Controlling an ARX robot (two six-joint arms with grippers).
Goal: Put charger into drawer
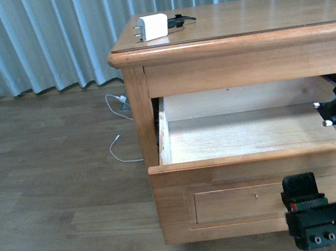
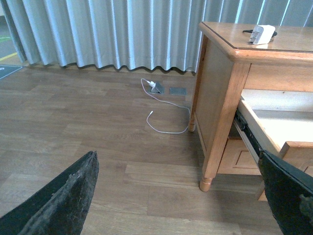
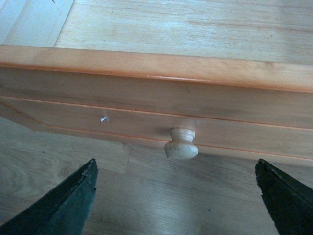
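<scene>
Although the drawer (image 1: pixel 241 133) already stood pulled well out, its pale wooden bottom bare, the charger (image 1: pixel 154 27) was not yet in it. It lay on top of the desk (image 1: pixel 253 16), toward the 8 o'clock corner of that top in the front view. Its prongs pointed to 9 o'clock and its thin black cord was bunched just behind it. As I judged it, the opening was done, while the picking up, carrying and dropping in were all left.

Neither claw held anything. The right claw (image 3: pixel 175 162) was spread wide and empty, facing the drawer front, with the round knob (image 3: pixel 181 144) between its fingers but apart from them. The left claw (image 2: pixel 177 154) was likewise wide open and empty, off beside the desk above the floor.

Only the front view showed the drawer's whole interior, with the right arm low at 5 o'clock. Only the right wrist view showed the knob, which the front view did not. The left wrist view alone gave the desk's side, its turned leg and the full run of the long white cable (image 2: pixel 166 120) on the floor.
</scene>
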